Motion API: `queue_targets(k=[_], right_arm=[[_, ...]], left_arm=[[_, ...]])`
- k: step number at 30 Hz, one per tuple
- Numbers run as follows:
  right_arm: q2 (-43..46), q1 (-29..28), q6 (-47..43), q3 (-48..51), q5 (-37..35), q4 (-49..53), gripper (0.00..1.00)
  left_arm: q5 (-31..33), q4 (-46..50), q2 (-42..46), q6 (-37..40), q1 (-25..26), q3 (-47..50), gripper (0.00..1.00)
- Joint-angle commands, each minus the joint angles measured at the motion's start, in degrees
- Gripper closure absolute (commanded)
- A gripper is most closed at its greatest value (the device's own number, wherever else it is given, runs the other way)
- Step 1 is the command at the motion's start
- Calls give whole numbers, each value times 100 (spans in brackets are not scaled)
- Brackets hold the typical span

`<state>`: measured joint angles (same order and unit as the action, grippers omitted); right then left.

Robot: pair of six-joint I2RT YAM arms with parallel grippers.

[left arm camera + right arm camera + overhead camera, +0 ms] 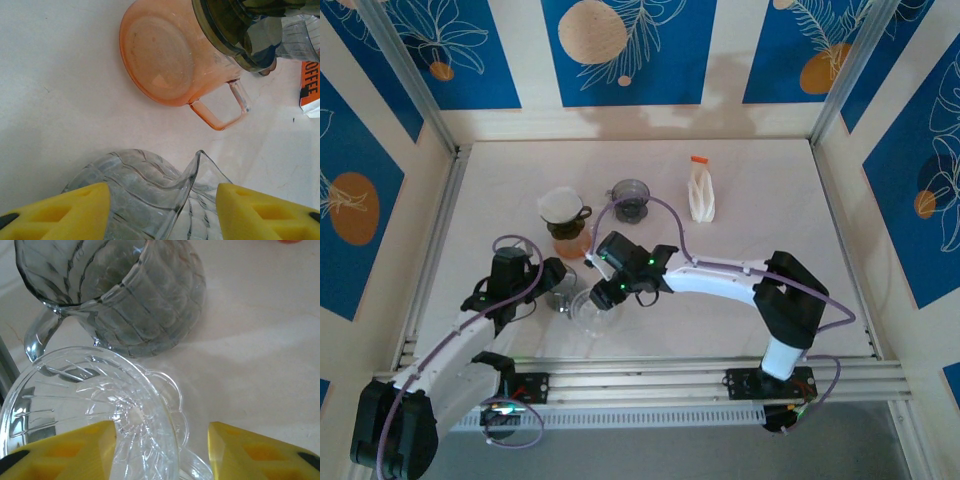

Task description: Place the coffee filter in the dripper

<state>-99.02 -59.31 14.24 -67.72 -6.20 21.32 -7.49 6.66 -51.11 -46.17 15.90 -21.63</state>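
A white coffee filter [560,205] sits in a dark dripper [225,25] on top of an orange carafe [568,242]. A clear glass dripper [590,312] stands near the front of the table. My right gripper [607,292] is open around it. In the right wrist view its left finger [75,450] touches the clear dripper's [90,395] cone, and a gap remains at the right finger. My left gripper [553,279] is part open at the rim of a ribbed glass pitcher [560,298], with its fingers apart on either side of the rim by the spout.
A second dark dripper [632,197] stands behind the orange carafe [160,55]. A white coffee packet with an orange top [701,193] is at the back right, and its orange label [310,85] shows in the left wrist view. The ribbed pitcher [135,295] stands close beside the clear dripper.
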Motion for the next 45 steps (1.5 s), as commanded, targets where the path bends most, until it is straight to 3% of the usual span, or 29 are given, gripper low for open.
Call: queue_targets(k=[1,8,14,29,39,45], right_arm=[[-191,-95,-213,-266,-83,368,52],[-243,-127,-88,-323,-514,502,81],[136,2,229,96,-900,466,95],[1463,929,986,1505,-1542,1029,100],[2260,1551,1410,2132,-1568,1193,100],[2848,1999,1479,2340,-1525,1290,100]], left_arm=[[-56,54,-29,31,45,6,42],[-135,45,-83,73,45,-52,42],[-196,37,-48,16,97,-61,42],[250,-595,-719,-391,1264,-209,42],[433,-1596,-2340,-656,2325,-950,43],[282,-1935,-3206,-736,2692,-1570,44]])
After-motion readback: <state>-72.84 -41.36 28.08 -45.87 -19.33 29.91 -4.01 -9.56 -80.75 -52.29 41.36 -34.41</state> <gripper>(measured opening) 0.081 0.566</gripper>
